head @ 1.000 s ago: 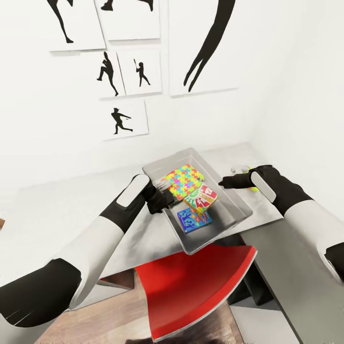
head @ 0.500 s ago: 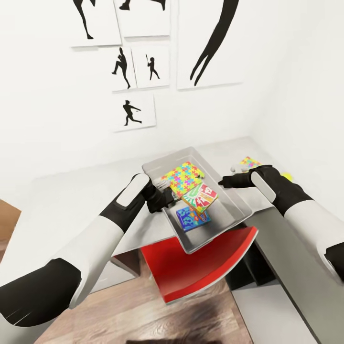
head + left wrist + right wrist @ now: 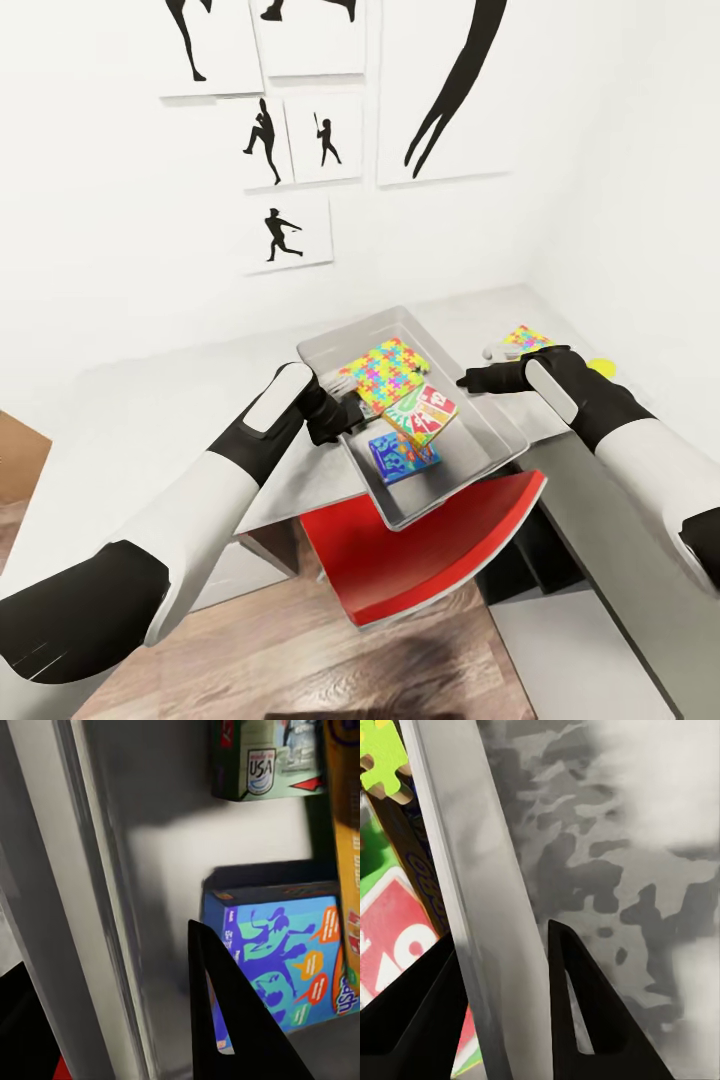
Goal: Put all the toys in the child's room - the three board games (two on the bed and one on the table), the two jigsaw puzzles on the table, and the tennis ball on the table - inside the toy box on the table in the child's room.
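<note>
While the shallow light grey toy box [image 3: 505, 432] is held up over the front edge of the pale grey bench [image 3: 140, 420], both grippers straddle its two long rims: the left gripper [image 3: 340, 412] at the near-left rim, the right gripper [image 3: 478, 380] at the far-right rim. In each wrist view one dark finger lies inside the wall and one outside, so the jaws stand parted around the rim and hold it. Inside lie a multicoloured jigsaw puzzle square [image 3: 385, 367], a green-and-red printed board game box [image 3: 420, 413] propped on edge, and a light blue board game box [image 3: 403, 455] flat on the floor of the bin. Still outside are a second jigsaw puzzle square [image 3: 522, 338] and the small yellow-green tennis ball [image 3: 600, 368], both on the bench just beyond the right forearm (that arm is plainly the nearer). A red chair [image 3: 430, 545] stands under the box's overhanging end, and black silhouette pictures [image 3: 290, 235] hang on the wall behind.
</note>
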Available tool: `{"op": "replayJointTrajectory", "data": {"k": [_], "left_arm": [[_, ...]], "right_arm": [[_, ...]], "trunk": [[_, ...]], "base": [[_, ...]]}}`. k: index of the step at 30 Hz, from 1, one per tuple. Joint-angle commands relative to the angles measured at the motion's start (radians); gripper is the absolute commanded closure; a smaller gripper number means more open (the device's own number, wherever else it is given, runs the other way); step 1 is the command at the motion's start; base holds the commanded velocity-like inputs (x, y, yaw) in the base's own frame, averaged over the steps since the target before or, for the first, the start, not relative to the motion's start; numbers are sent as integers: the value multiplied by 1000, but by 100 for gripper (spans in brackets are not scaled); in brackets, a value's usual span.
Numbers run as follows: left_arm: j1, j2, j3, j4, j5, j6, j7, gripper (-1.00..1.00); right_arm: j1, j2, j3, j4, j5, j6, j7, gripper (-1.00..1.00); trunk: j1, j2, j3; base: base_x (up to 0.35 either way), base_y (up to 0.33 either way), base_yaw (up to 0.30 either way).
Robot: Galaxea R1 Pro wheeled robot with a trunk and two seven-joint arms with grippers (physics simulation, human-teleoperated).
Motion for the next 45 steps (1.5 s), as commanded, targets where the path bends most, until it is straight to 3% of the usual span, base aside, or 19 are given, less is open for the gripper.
{"op": "replayJointTrajectory", "data": {"k": [1,45], "left_arm": [[-2,0,-19,-2,53,-5,10,100],[-3,-1,-18,-2,55,-3,9,100]], "right_arm": [[-1,-1,6,1,8,31,6,100],[-2,0,5,1,9,29,6,100]], "trunk": [[1,-2,-2],[1,-2,-2]], "base": [[-2,185,0],[0,287,0]]}}
